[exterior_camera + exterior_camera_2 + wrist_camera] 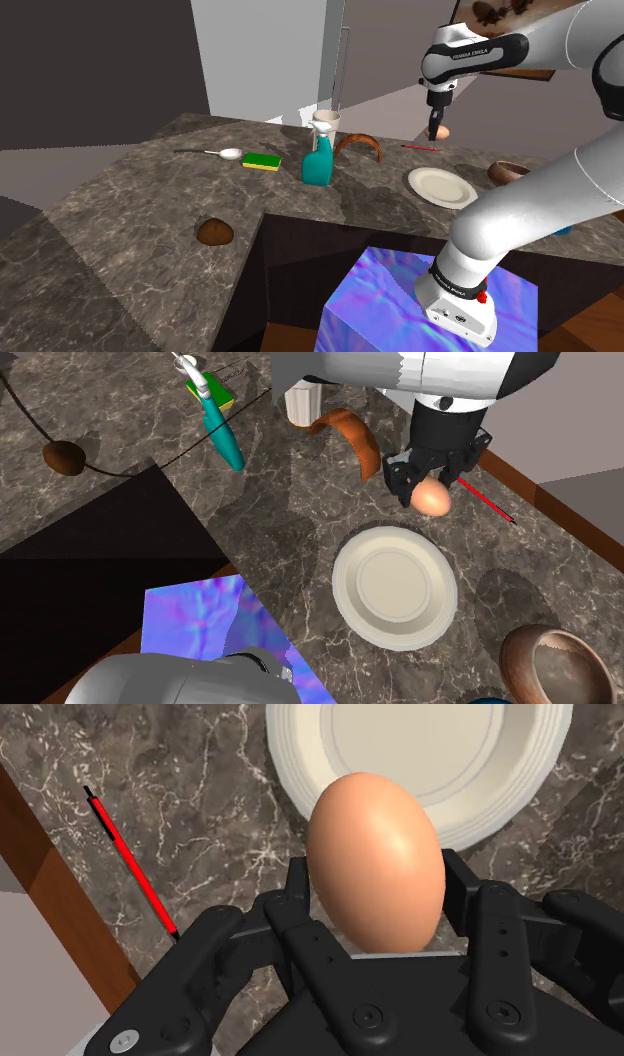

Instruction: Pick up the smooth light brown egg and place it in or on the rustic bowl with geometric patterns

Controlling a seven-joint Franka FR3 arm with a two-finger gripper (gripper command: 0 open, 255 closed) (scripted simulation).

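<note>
The black gripper (375, 919) is clamped on the egg (375, 854), which is smooth and light brown with a soft sheen. Its long axis runs along the fingers, one rounded end jutting past their tips. In the second exterior view's upper right it hangs over the dark, white-veined counter (280, 542), between a round, ridged cream plate (345, 587) and a thin red pen (485, 500). The brown bowl (515, 652), with pale jagged lines inside, sits at lower right.

A home kitchen — a dark veined stone tabletop (120, 210) carries a cream plate (441, 187), a spoon (225, 154), a sponge (262, 161) and a teal spray bottle (319, 165).
</note>
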